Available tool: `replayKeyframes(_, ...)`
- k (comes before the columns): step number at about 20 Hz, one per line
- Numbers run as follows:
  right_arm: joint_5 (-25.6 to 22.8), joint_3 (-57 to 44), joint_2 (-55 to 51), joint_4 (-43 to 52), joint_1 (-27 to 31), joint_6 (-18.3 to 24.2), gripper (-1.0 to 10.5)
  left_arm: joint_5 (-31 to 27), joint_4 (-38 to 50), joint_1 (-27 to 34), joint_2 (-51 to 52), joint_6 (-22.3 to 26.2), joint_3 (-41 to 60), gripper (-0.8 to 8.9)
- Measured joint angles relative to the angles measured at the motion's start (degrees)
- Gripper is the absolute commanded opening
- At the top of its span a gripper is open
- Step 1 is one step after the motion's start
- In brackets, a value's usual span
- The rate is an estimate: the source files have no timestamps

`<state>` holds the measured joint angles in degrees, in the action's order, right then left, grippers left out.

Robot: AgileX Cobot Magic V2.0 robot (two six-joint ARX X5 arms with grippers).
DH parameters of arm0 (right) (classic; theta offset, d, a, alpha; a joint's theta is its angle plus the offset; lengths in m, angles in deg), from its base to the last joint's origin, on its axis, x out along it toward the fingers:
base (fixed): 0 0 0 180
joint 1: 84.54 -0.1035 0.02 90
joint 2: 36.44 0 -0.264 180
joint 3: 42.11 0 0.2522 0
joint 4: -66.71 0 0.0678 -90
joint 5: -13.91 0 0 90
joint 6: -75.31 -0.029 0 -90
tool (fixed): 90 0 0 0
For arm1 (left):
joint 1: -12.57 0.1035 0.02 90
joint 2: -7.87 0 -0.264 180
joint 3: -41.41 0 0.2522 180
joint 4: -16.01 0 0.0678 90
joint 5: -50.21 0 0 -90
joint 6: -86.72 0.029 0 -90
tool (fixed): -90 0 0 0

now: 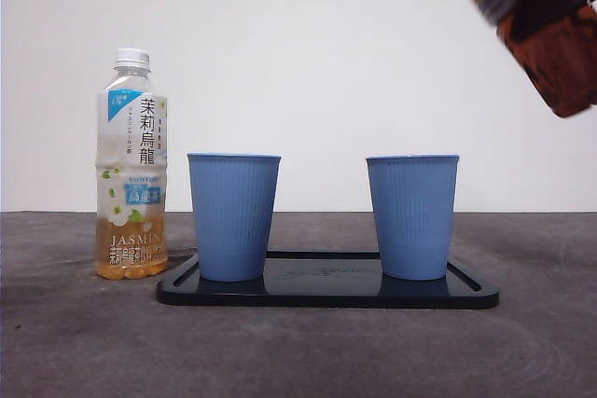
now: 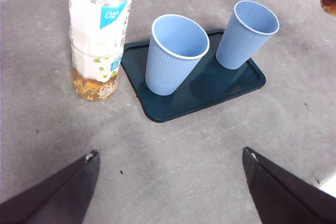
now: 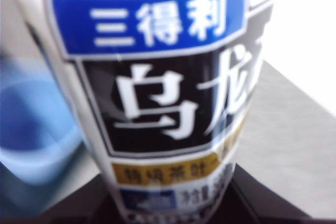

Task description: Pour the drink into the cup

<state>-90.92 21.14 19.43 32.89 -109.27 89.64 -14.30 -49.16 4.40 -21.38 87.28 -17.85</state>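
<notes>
Oolong bottle (image 1: 550,44) hangs tilted at upper right, pinched in the right tool, to the right of the right-hand cup (image 1: 411,216); left tool (image 2: 168,182) waits spread.

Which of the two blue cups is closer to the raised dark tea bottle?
The right-hand cup on the tray; the dark tea bottle hangs to the right of it, while the other cup stands beside the jasmine bottle.

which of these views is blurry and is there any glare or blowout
Right wrist view: the dark-labelled bottle fills the frame, soft, the blue cup behind it smeared, the upper right corner blown out white. Front view: sharp, except the blurred bottle at the top right corner. Left wrist view: crisp, evenly lit.
</notes>
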Motion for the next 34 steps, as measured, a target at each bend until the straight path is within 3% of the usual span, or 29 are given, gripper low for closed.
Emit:
replayKeyframes(6, 12.4, -7.7, -4.3, 12.7, 8.0, -14.6, 0.9, 0.0, 0.3, 0.0, 0.0, 0.0, 0.0, 4.39)
replayKeyframes(11, 14.9, -19.9, -3.3, 28.9, 10.2, -21.4, 1.0, 0.0, 1.7, 0.0, 0.0, 0.0, 0.0, 4.39)
replayKeyframes(23, 15.1, -24.6, 19.3, 53.4, 10.5, -22.7, 1.0, 0.0, 2.8, 0.0, 0.0, 0.0, 0.0, 4.39)
replayKeyframes(30, 15.1, -24.6, 27.1, 58.9, 10.5, -22.8, 1.0, 0.0, 2.8, 0.0, 0.0, 0.0, 0.0, 4.39)
replayKeyframes(34, 15.0, -24.6, 27.4, 59.3, 10.5, -22.8, 1.9, 0.0, 2.8, 0.0, 0.0, 0.0, 0.0, 4.39)
